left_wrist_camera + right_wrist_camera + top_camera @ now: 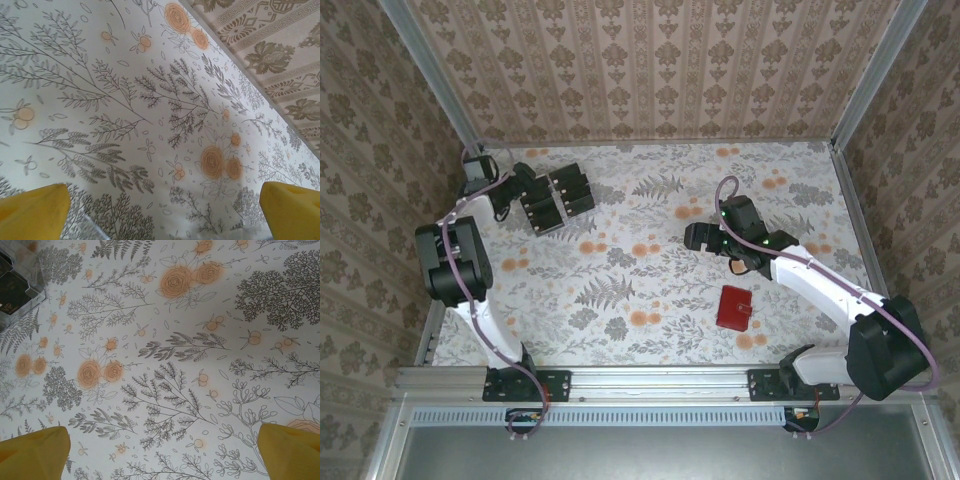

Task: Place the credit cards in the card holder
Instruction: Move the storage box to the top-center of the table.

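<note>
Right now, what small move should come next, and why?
Probably ease the left gripper onto the credit cards: it is open and empty right beside them, and the card holder lies far off near the right arm.

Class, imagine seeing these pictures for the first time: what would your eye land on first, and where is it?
The red card holder stands out most, lying flat on the flowery tablecloth at the near right. Next come the dark credit cards, grouped at the far left of the table. In both wrist views the jaws stand wide open, with yellow fingertips at the bottom corners.
</note>
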Controlling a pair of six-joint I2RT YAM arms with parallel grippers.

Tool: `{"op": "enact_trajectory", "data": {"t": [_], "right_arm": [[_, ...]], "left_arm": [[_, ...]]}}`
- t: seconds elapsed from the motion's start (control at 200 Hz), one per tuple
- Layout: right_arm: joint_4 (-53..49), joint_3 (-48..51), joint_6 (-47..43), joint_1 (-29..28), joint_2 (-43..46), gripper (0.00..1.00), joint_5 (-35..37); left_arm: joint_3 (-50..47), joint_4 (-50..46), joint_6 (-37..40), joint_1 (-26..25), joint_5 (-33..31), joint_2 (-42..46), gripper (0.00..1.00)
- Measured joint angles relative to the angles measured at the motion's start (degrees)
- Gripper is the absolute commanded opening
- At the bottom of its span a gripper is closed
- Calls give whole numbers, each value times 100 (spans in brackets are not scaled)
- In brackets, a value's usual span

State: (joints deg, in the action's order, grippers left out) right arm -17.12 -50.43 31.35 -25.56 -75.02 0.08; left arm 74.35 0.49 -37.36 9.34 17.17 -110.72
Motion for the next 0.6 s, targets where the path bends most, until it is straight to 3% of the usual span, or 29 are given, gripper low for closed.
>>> {"op": "enact_trajectory", "data": {"t": [0.595], "right_arm": [[-133, 0, 0, 0, 0, 98, 127]], "left_arm": [[214, 437, -192, -828, 476, -223, 100]]}}
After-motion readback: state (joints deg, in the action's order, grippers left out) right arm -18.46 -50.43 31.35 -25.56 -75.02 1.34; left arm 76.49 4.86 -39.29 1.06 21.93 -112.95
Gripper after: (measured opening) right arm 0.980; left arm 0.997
